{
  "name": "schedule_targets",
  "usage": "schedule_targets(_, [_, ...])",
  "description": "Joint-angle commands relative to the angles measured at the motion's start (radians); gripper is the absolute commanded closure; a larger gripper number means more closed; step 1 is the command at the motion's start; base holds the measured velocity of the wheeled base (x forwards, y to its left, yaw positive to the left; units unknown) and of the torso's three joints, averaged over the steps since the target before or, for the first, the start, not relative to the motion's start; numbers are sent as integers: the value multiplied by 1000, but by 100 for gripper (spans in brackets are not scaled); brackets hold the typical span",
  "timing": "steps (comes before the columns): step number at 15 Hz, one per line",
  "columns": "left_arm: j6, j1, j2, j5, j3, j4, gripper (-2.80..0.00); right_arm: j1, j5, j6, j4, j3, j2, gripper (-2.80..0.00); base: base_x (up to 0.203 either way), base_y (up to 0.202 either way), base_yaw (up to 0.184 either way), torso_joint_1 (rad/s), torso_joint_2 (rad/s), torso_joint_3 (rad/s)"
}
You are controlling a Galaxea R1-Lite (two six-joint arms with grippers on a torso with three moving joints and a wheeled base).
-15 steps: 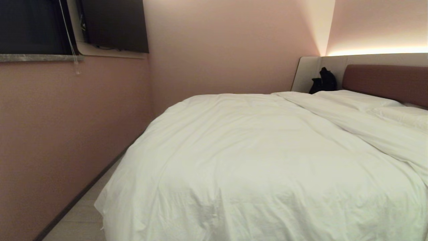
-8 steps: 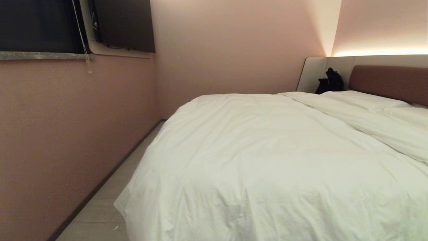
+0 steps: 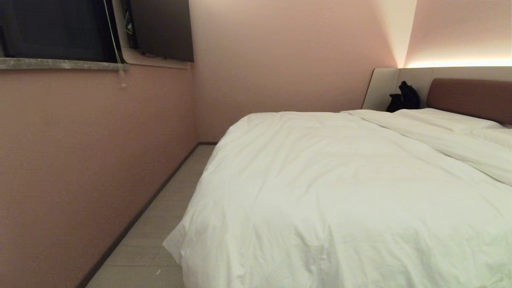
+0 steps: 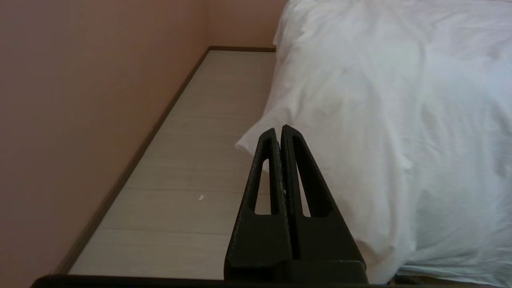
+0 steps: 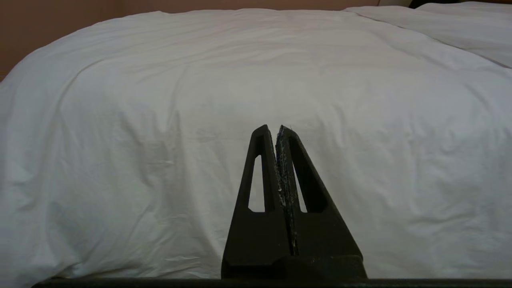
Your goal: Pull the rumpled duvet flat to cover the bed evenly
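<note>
A puffy white duvet lies over the bed, draping down the near side and past the foot on the left, with a corner hanging out over the floor. Its upper edge runs slanted near the brownish-red headboard. Neither arm shows in the head view. In the left wrist view my left gripper is shut and empty, short of that hanging corner of the duvet. In the right wrist view my right gripper is shut and empty, facing the duvet's near-side drape.
A pink wall runs along the left, leaving a narrow strip of pale floor beside the bed. A dark window and a wall screen sit high up. A black bag rests by the beige headboard panel.
The whole head view has shifted: bed, wall and window slide to the right and more floor shows on the left, so the camera has moved. Duvet and grippers look unchanged.
</note>
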Motion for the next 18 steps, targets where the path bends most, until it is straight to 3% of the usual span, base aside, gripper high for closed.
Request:
schedule_targets(1, [-1, 0, 0, 0, 0, 1, 0, 0, 1, 0, -1, 0, 0, 0, 0, 194, 1, 5, -1, 2])
schedule_targets(18, [-1, 0, 0, 1, 0, 1, 0, 0, 1, 0, -1, 0, 0, 0, 0, 197, -1, 2, 4, 2])
